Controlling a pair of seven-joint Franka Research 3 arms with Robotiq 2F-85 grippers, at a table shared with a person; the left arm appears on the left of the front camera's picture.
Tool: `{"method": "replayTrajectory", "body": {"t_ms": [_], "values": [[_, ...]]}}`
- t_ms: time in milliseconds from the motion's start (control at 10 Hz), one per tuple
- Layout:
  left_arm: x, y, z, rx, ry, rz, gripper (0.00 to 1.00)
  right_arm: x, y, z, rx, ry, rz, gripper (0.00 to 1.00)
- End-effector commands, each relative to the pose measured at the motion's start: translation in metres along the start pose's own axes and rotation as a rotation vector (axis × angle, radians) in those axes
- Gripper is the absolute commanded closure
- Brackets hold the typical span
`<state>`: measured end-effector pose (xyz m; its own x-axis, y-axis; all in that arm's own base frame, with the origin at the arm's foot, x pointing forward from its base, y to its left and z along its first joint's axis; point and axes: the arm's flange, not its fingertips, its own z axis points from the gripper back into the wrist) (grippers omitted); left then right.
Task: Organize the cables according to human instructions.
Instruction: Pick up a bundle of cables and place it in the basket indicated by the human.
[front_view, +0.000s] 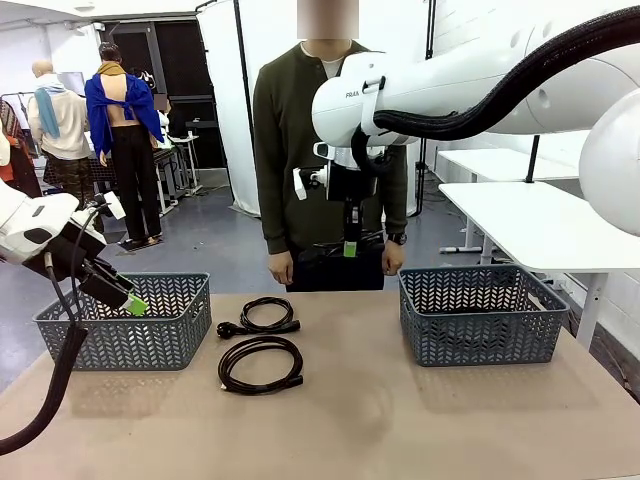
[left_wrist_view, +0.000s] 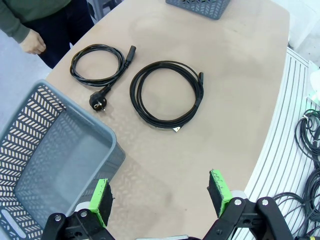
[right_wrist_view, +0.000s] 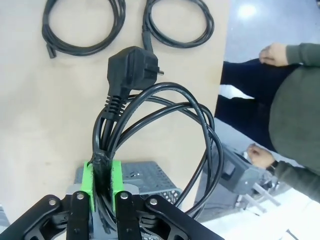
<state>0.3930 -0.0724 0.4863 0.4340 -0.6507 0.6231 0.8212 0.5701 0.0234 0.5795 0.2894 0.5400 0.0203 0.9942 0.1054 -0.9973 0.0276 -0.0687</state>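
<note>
Now — right gripper (right_wrist_view: 102, 182) clamped on coiled power cord (right_wrist_view: 131, 70), raised high over table (front_view: 400, 420), coil sticking out sideways at jaw level. Right basket (front_view: 482, 318) lies lower, off to gripper's right. Left gripper (left_wrist_view: 160, 186) gaping above left basket (left_wrist_view: 30, 145) — small coil (left_wrist_view: 71, 65), larger coil (left_wrist_view: 135, 95) nearer it.

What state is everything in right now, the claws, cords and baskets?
left gripper: open, holding nothing.
right gripper: shut on the held cable, raised.
held cable: coiled, sticking out sideways from it.
small cable: coiled, flat on table.
large cable: coiled, flat on table.
left basket: looks empty.
right basket: inside hidden.
</note>
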Motion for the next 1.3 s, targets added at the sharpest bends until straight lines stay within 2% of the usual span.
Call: {"method": "replayTrajectory", "body": {"t_ms": [0,300,600,900,1200], "values": [[-0.002,0.004,0.0,-0.017,-0.017,-0.012,0.0,-0.026,0.006,0.01,-0.031,-0.021,-0.062,1.0],[-0.002,0.004,0.0,-0.017,-0.017,-0.012,0.0,-0.071,0.019,0.026,-0.041,-0.051,-0.117,1.0],[-0.002,0.004,0.0,-0.017,-0.017,-0.012,0.0,-0.12,0.039,0.024,-0.065,-0.071,-0.136,1.0],[-0.002,0.004,0.0,-0.017,-0.017,-0.012,0.0,-0.168,0.048,0.019,-0.118,-0.065,-0.159,1.0],[-0.002,0.004,0.0,-0.017,-0.017,-0.012,0.0,-0.199,0.045,0.011,-0.107,-0.027,-0.158,1.0]]}}
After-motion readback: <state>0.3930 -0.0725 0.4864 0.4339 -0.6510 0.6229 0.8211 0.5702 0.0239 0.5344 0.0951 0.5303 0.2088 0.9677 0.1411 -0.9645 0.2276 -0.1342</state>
